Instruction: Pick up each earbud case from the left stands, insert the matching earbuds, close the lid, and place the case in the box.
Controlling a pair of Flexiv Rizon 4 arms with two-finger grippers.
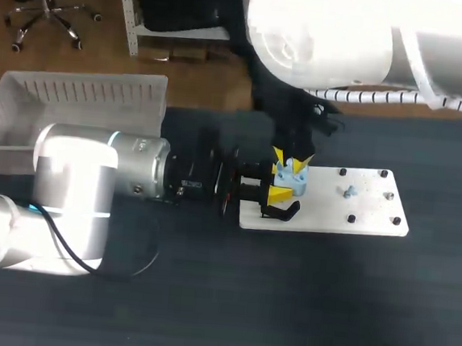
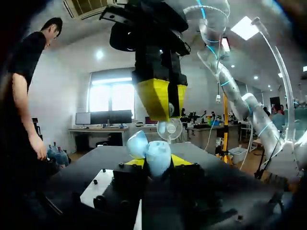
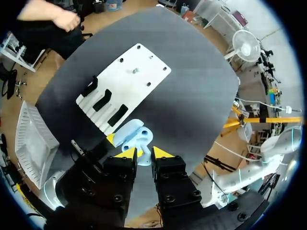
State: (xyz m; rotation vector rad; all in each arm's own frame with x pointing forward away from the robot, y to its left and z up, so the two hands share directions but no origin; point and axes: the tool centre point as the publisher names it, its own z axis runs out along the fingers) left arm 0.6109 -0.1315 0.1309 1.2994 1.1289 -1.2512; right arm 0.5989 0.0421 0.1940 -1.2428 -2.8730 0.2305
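A light-blue earbud case (image 1: pixel 290 178) with its lid up hangs over the near end of the white plate (image 1: pixel 365 213). My left gripper (image 1: pixel 280 181) comes in from the left and is shut on the case's body (image 2: pixel 158 155), yellow tips on both sides. My right gripper (image 1: pixel 291 160) hangs straight above the case; in its wrist view the tips (image 3: pixel 144 153) are shut on a small pale-blue earbud just over the open case (image 3: pixel 134 136). From the left wrist view the right gripper (image 2: pixel 165 103) sits directly over the case's body. Another earbud (image 1: pixel 348 190) lies on the plate.
Black stands (image 3: pixel 103 100) line the plate's end nearest the grippers, and small black pegs (image 1: pixel 384 174) mark its corners. A white slatted box (image 1: pixel 75 99) stands at the table's back left, behind my left arm.
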